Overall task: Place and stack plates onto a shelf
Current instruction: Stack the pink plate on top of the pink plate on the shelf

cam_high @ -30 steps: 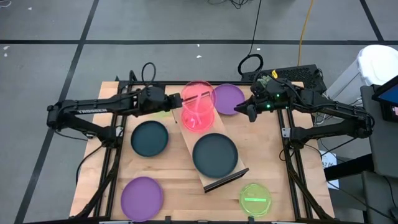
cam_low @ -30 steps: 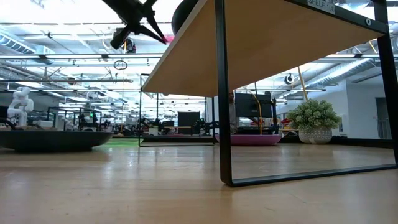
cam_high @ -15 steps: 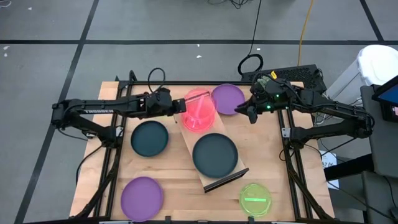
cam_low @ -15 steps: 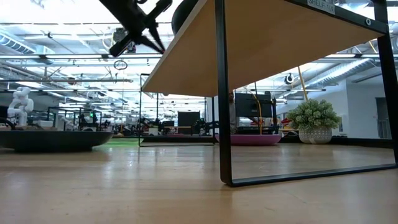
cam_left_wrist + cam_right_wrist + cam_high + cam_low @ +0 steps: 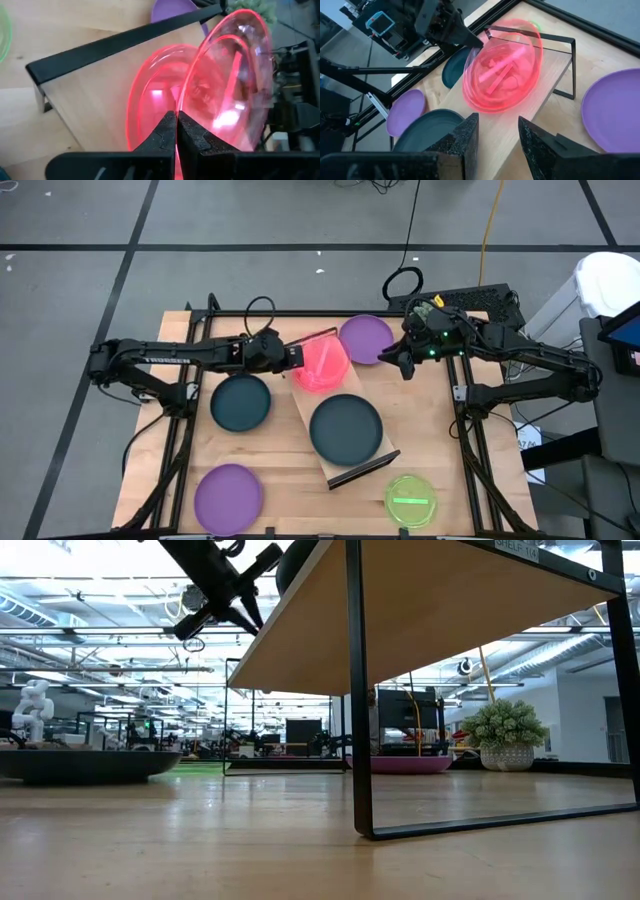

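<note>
The left end effector (image 5: 293,359), reaching toward 3 o'clock, pinches a tilted pink plate (image 5: 325,363) over the shelf (image 5: 312,412) end; the right end effector (image 5: 386,357), half-parted and empty, hovers beside a purple plate (image 5: 363,335).

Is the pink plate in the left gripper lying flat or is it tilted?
Tilted. The left gripper pinches the pink plate by its rim, leaning over a second pink plate lying flat on the shelf.

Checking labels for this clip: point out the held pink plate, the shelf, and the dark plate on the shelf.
held pink plate (image 5: 235,75), left wrist view, its tilted face.
shelf (image 5: 305,408), high view, bare board beside the plates.
dark plate on the shelf (image 5: 346,429), high view, its middle.
</note>
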Motion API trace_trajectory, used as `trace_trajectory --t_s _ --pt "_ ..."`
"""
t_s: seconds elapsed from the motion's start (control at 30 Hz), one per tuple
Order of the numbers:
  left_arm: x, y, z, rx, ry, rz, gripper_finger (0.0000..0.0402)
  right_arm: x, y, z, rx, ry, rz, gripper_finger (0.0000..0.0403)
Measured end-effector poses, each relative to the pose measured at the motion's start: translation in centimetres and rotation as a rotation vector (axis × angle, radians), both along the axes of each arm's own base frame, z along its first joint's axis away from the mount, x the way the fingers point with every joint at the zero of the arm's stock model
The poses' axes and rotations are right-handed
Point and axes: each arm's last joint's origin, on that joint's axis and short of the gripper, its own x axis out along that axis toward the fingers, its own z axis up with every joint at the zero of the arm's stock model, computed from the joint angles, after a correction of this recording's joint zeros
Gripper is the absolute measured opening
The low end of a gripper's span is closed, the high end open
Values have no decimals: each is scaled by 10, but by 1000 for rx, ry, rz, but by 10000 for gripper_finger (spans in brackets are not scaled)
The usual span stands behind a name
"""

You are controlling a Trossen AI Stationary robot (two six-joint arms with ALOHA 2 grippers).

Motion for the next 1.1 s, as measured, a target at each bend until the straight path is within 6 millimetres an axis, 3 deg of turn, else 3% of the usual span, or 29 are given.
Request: trace_trajectory --t_s 0.53,1.1 --pt "-4 -6 -4 -78 35 9 4 -2 -8 0 -23 2 -24 121" --pt "-5 -6 -4 -110 28 45 61 -3 -8 -1 -51 17 -4 121"
